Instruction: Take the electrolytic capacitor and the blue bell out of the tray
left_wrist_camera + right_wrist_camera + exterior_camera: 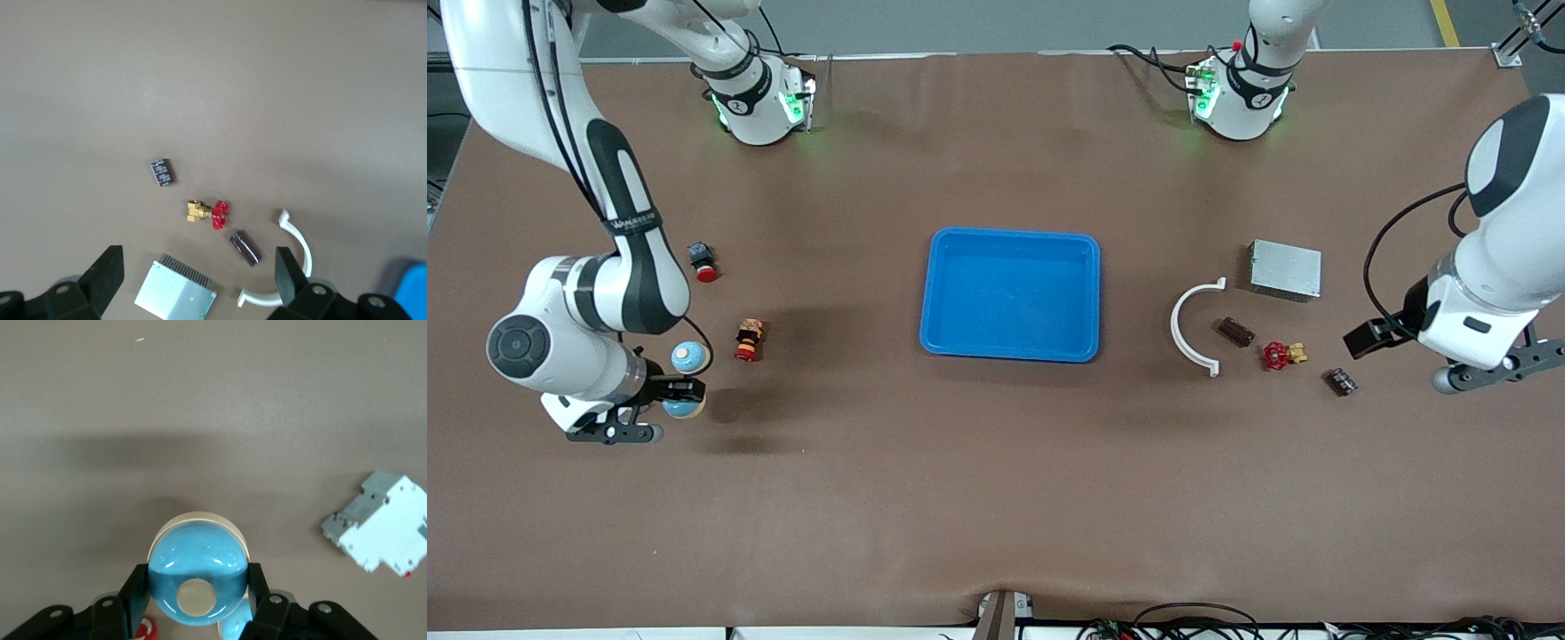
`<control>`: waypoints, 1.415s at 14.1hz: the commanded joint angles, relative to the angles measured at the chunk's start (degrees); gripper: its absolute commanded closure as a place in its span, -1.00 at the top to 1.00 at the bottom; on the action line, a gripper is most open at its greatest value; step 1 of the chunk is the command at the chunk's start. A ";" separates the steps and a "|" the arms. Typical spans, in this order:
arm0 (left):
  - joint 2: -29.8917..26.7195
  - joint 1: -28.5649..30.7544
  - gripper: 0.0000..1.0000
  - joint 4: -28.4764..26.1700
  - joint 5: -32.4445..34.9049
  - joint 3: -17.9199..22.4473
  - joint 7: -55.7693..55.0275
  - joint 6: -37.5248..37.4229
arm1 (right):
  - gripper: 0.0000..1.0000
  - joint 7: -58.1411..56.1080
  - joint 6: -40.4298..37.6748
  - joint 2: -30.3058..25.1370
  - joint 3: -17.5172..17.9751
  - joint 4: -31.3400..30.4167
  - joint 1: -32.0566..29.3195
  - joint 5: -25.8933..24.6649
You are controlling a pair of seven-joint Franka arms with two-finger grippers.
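Note:
My right gripper (681, 396) is shut on a glossy blue bell (685, 408) with a cream base, held just above the table at the right arm's end; the right wrist view shows the bell (197, 573) between the fingers (133, 593). A second blue bell (689, 357) sits beside it. Two dark capacitors lie at the left arm's end: one (1237, 332) by the white clamp, one (1341, 381) nearer the front camera. My left gripper (1369, 338) is open and empty in the air above them. The left wrist view shows both capacitors (245, 248) (163, 172).
A blue tray (927, 293) sits mid-table. A white curved clamp (1190, 327), a metal box (1285, 269) and a red valve (1282, 355) lie near the capacitors. A red button (703, 262) and a toy figure (749, 340) lie near the bells. A white breaker (383, 527) shows in the right wrist view.

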 commanded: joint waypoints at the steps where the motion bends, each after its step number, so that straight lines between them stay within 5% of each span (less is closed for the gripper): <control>1: 2.99 -1.62 1.00 7.11 -1.18 -0.33 7.18 -6.08 | -1.00 -0.52 -0.85 4.42 1.16 5.72 -1.43 -0.89; 8: 0.01 -1.35 1.00 9.58 -1.19 -1.73 7.82 -15.32 | -1.00 -5.62 0.90 7.42 1.16 7.49 -4.68 -0.45; 15: -3.59 -3.62 1.00 10.90 -1.45 -2.54 8.08 -14.45 | -1.00 -6.41 5.56 10.14 1.16 7.40 -5.83 -0.45; 17: -7.27 -12.38 1.00 10.99 -3.45 8.32 8.25 -13.74 | -1.00 -6.41 6.27 10.67 1.16 7.49 -5.92 -0.45; 20: -14.39 -21.53 1.00 9.60 -17.15 24.92 13.85 -12.69 | -1.00 -6.50 6.97 10.94 1.16 7.40 -6.09 -0.54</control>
